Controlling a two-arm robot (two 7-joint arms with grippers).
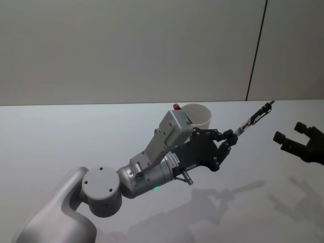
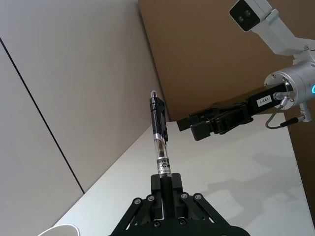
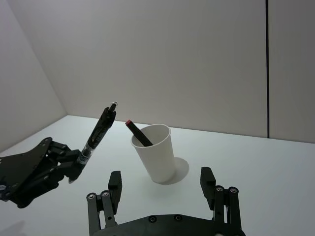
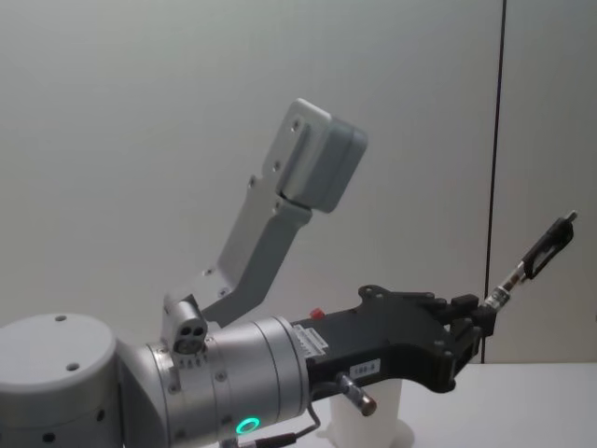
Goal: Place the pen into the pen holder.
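Note:
My left gripper (image 1: 230,136) is shut on the lower end of the pen (image 1: 253,117), a clear and black pen that slants up and to the right above the table. The pen holder (image 1: 199,115), a white paper cup, stands just left of and behind that gripper. In the left wrist view the pen (image 2: 158,132) stands straight up out of the shut fingers (image 2: 166,179). My right gripper (image 1: 288,132) hovers open at the right edge, a short way from the pen's tip. The right wrist view looks past its own spread fingers (image 3: 114,178) at the cup (image 3: 156,160).
A dark pen with a red end (image 3: 138,133) leans inside the cup. The white table (image 1: 61,136) stretches left and forward. A pale wall with a dark vertical seam (image 1: 257,50) stands behind the table.

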